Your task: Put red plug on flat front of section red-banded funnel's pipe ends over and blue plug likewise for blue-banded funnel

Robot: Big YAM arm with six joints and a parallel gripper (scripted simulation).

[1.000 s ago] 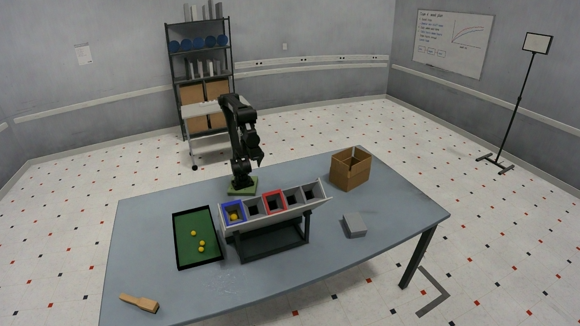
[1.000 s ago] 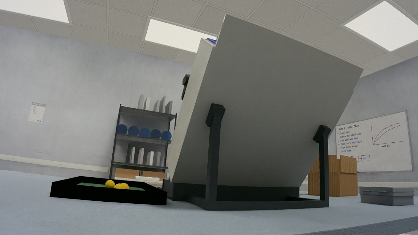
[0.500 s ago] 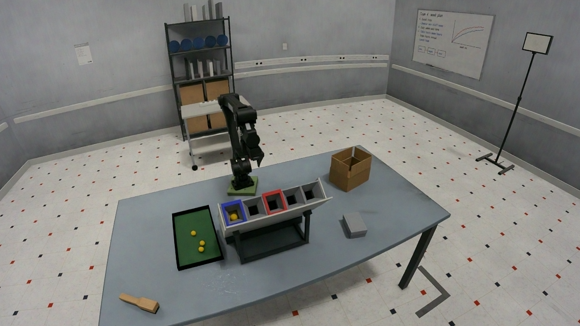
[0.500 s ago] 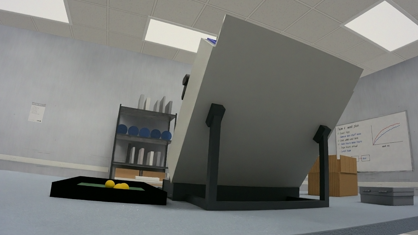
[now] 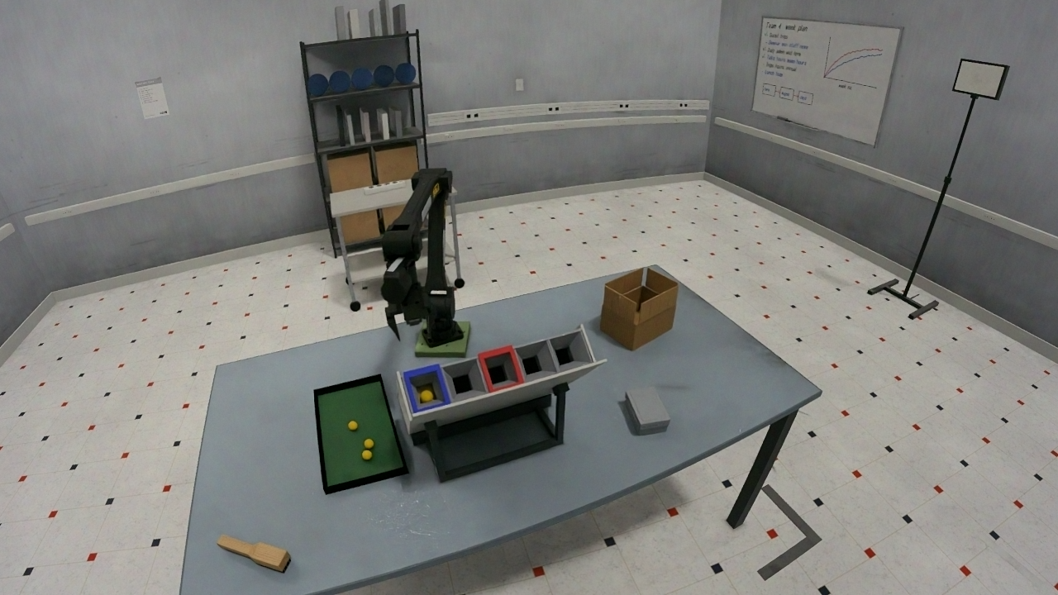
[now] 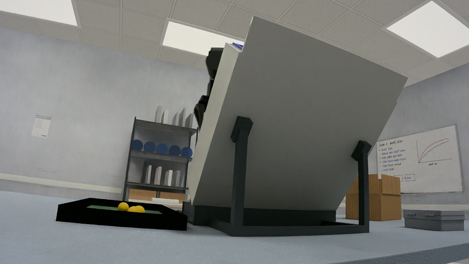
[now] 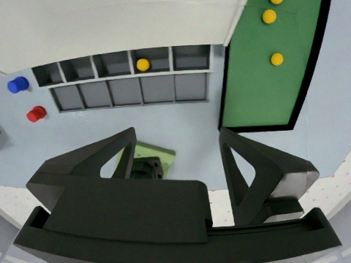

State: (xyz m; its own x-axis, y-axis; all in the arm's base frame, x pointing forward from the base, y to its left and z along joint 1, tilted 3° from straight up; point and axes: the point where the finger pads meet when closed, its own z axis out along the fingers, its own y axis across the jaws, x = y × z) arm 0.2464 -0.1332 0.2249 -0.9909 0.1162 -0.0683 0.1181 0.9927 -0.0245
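The funnel rack stands mid-table with a blue-banded funnel (image 5: 426,387) at its left end and a red-banded funnel (image 5: 500,368) in the middle. A yellow marble (image 5: 426,396) sits in the blue-banded funnel. In the wrist view the row of sections (image 7: 121,78) shows below the cover, and another yellow marble (image 7: 142,64) lies in the fourth section from the left. The blue plug (image 7: 17,85) and the red plug (image 7: 36,114) stand on the table to the left of the sections. My gripper (image 7: 177,133) (image 5: 392,326) is open and empty, high above the table behind the rack.
A green tray (image 5: 359,432) with three yellow marbles lies left of the rack, and it also shows in the wrist view (image 7: 268,69). A cardboard box (image 5: 638,307) stands at the back right, a grey box (image 5: 646,411) to the right, and a wooden brush (image 5: 253,552) at the front left.
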